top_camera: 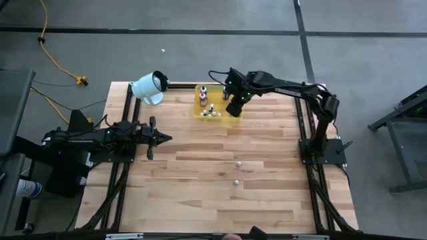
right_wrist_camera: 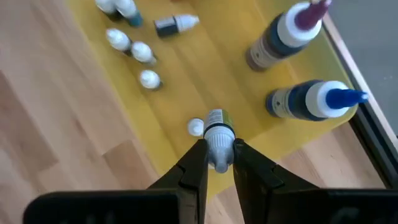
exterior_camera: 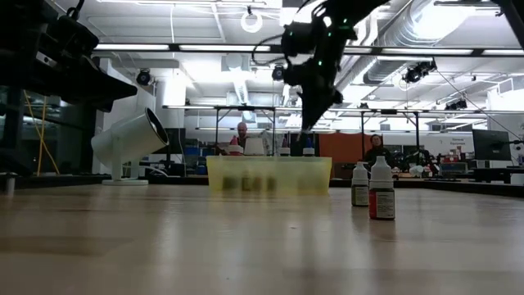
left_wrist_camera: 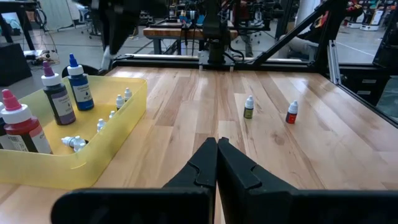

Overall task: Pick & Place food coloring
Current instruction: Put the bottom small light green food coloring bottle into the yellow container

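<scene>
A yellow tray (top_camera: 215, 115) at the table's far side holds several small white-capped dropper bottles (right_wrist_camera: 140, 51) and four taller ones, among them purple (right_wrist_camera: 283, 34), blue (right_wrist_camera: 308, 101) and pink (left_wrist_camera: 18, 124). My right gripper (right_wrist_camera: 218, 163) hangs over the tray's right part (top_camera: 235, 107), shut on one small dropper (right_wrist_camera: 217, 127). Two more droppers (top_camera: 237, 162) (top_camera: 236, 181) stand upright on their bases on the bare table; they also show in the left wrist view (left_wrist_camera: 249, 107) (left_wrist_camera: 291, 112). My left gripper (top_camera: 163, 139) waits shut at the table's left side. My right gripper pinches the small dropper by its white cap end (right_wrist_camera: 219, 149) between the two fingers, coming from above and pointing down. The dropper's labelled body (right_wrist_camera: 216, 119) hangs below the fingers, over the yellow tray floor; whether it is clear of the floor does not show.
A big white cylinder (top_camera: 150, 87) lies tilted at the far left corner beside the tray. Black frame rails (top_camera: 127, 133) run along the table's left and right sides. Open wood (top_camera: 220, 200) stretches from the two loose droppers to the near edge. People sit in the room beyond (exterior_camera: 242, 131).
</scene>
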You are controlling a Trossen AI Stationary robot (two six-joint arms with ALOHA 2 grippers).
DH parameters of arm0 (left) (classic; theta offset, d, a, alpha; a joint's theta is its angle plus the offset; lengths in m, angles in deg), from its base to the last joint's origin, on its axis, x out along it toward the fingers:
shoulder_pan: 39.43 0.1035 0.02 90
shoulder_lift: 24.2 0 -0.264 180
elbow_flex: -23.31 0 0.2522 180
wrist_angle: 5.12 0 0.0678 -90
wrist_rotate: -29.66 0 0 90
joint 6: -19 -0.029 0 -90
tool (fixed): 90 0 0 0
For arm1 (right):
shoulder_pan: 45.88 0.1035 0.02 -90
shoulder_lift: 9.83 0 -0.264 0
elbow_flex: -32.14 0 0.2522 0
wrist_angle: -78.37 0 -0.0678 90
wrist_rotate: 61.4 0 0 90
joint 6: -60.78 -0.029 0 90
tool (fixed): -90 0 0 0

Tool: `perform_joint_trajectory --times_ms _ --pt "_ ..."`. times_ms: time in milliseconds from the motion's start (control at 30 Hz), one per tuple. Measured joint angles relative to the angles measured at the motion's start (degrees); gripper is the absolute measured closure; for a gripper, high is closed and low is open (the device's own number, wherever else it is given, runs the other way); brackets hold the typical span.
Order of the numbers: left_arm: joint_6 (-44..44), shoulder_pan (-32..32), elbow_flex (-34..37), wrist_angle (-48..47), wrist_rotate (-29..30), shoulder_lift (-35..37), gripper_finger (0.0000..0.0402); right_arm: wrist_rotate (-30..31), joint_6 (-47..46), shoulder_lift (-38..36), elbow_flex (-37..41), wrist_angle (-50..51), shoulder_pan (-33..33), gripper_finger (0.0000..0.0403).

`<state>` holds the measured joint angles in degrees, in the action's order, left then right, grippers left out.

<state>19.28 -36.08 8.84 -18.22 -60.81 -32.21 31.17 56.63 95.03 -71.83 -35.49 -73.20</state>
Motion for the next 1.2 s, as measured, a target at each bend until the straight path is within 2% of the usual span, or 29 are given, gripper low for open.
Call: perform_joint_trajectory --times_ms 300,667,1200 --pt "0.0 0.0 0.0 0.0 0.0 0.0 0.0401 1.0 4.2 4.5 0.0 -0.3 -2.5 0.0348" --pt "0.0 0.0 0.0 0.0 0.0 0.0 0.0401 -0.1 2.8 10.4 0.0 -0.4 -2.7 0.0346" --pt "0.0 0.0 0.0 0.0 0.0 0.0 0.0401 -2.6 0.1 13.0 0.0 -0.3 -2.7 0.0341"
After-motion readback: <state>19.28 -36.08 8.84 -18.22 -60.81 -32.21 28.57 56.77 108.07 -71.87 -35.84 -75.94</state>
